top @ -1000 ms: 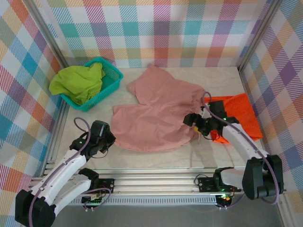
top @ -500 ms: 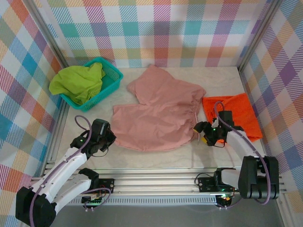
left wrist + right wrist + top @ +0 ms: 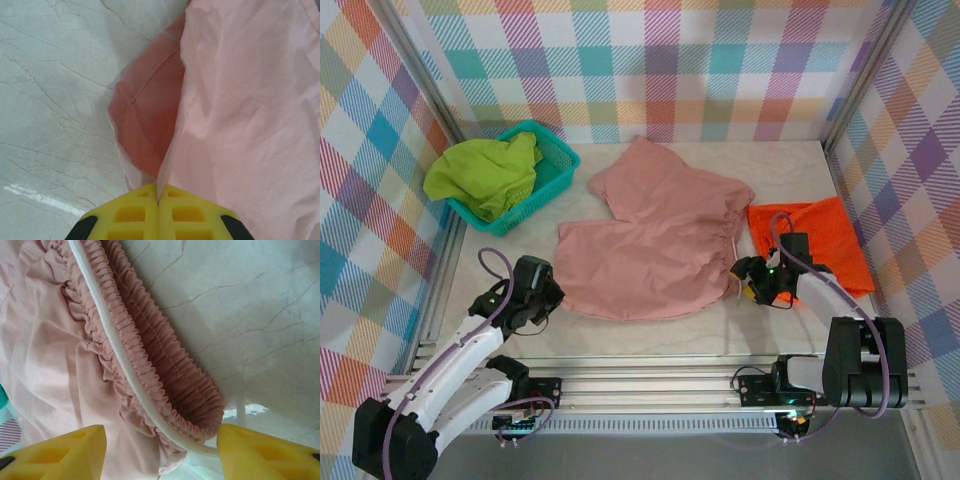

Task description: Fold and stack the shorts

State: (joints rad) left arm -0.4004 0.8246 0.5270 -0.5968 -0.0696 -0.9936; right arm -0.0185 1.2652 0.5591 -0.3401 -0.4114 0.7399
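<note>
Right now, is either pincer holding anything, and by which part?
The left pincer is shut on the pink shorts, pinching a leg's edge. The right pincer holds nothing yet: its fingers stand open astride the elastic waistband.

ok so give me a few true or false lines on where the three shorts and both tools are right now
The green shorts lie in the basket. True.
The pink shorts are folded into a small stack. False: they lie spread out on the table.
The right tool stands open around the pink waistband. True.
The left tool is open over bare table. False: it is shut on the pink shorts' edge.
The orange shorts lie on the pink ones. False: they lie beside them, to the right.
</note>
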